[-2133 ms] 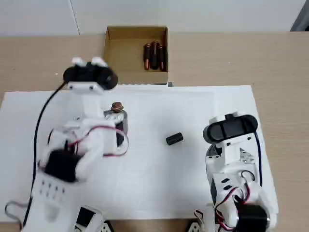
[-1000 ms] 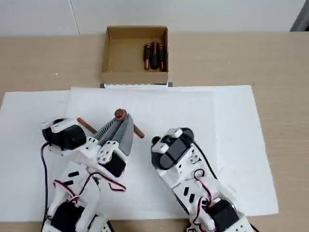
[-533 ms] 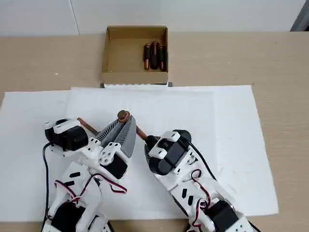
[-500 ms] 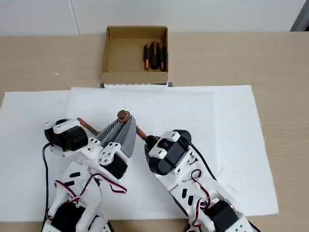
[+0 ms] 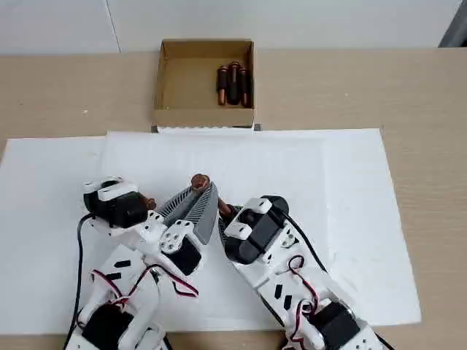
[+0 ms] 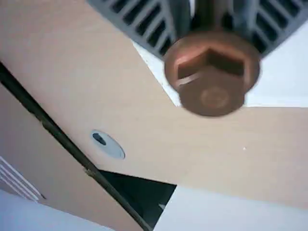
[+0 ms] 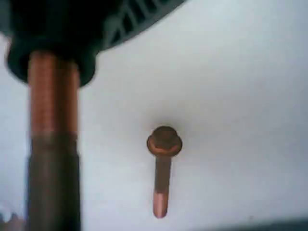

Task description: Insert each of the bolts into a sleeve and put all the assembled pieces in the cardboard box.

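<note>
The left gripper is clenched on a bolt just under its head. The shank slants rightward into the mouth of the sleeve, which the right gripper grasps low over the paper. The bolt looks only partly home, since a long run of bare shank shows outside the sleeve's lip.

The likeliest trouble is misalignment. Both parts are held rigidly, so a small angle between them could bind the shank and lever the bolt round in the left fingers. The left grip is narrow and sits at the fingertips, so a hard push might slide the bolt back rather than in. If the right gripper lets go early, the round sleeve could slip off and roll. A spare bolt lies loose on the paper past the sleeve, and a low sweep could knock it away.

The bolts are copper-coloured metal, each with a hex head on a round flange. The shank is smooth, and I cannot tell whether its darker stretch is thread. The fingers are grey ribbed plastic. The sleeve is a black, stiff-looking tube with a thick lip. The paper is white, flat and probably slippery.

The box is plain brown card, shallow and open-topped. It sits beyond the paper and holds three finished pieces side by side near its right wall.
</note>
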Available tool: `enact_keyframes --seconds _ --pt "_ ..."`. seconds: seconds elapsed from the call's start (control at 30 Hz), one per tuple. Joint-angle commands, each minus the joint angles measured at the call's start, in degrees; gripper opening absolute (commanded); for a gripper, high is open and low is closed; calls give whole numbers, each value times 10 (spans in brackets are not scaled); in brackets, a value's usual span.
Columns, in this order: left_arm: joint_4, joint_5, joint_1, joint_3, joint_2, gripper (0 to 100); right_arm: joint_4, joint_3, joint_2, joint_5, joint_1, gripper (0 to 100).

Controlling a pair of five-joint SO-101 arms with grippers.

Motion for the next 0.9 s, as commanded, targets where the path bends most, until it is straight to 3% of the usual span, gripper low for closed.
enact_keyframes --seconds 0.0,0.23,0.5,0.7,0.87 --pt "-16 -1 2 3 -5 6 -18 -9 -3 15 -7 3" --pt "-13 -77 56 29 -5 6 -18 -9 -3 38 -7 3" --pt "9 -91 72 51 -5 8 -18 -9 -3 53 -7 3" --pt "63 -101 71 50 -5 171 -18 -5 -3 52 -7 3" --pt "63 -102 71 38 -5 180 -18 -4 -3 49 -7 3"
